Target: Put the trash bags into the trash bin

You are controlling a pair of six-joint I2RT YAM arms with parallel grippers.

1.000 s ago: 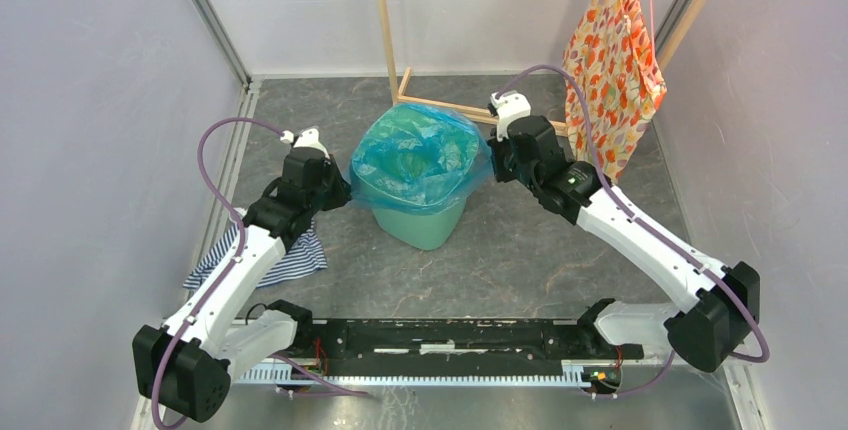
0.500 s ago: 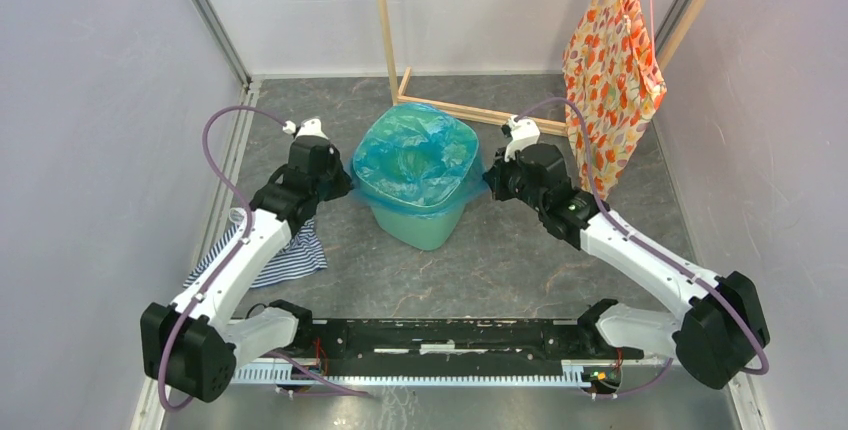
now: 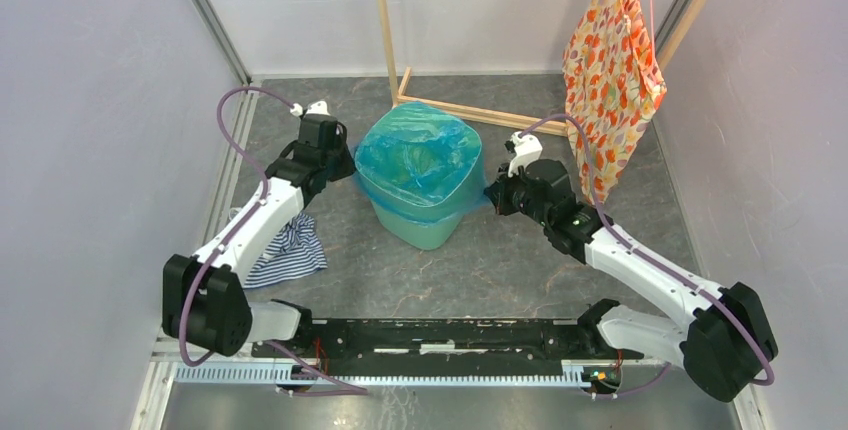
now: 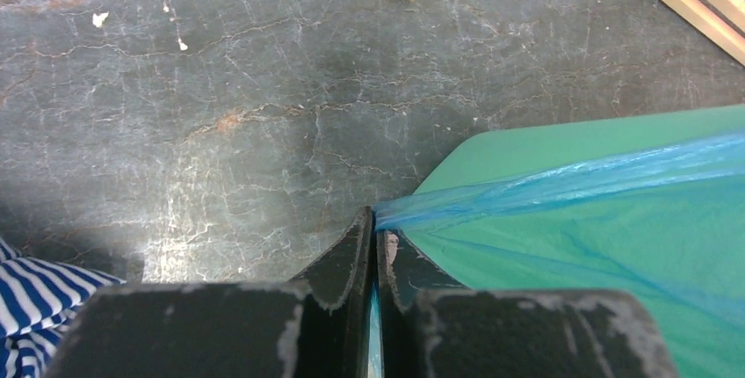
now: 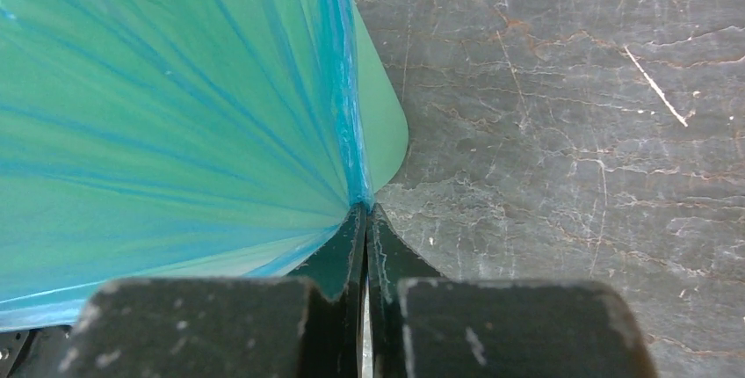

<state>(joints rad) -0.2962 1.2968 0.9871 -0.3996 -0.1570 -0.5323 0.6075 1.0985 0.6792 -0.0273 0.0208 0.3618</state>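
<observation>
The mint-green trash bin (image 3: 425, 228) stands mid-table. The translucent light-blue trash bag (image 3: 418, 155) lines its mouth, its edge pulled down over the rim on both sides. My left gripper (image 3: 347, 168) is shut on the bag's left edge beside the bin; the left wrist view shows the film (image 4: 545, 186) stretched from the closed tips (image 4: 376, 220) over the green wall (image 4: 562, 141). My right gripper (image 3: 491, 193) is shut on the bag's right edge; the right wrist view shows the film (image 5: 176, 114) fanning from the closed tips (image 5: 365, 211) over the bin wall (image 5: 385, 136).
A blue-and-white striped cloth (image 3: 285, 253) lies on the floor under my left arm. An orange floral fabric (image 3: 610, 60) hangs at the back right. A wooden frame (image 3: 400, 80) stands behind the bin. Walls close in left and right.
The right gripper moved downward beside the bin, pulling the bag's edge down over the rim. The bag now sits tighter and flatter on the bin's mouth.
</observation>
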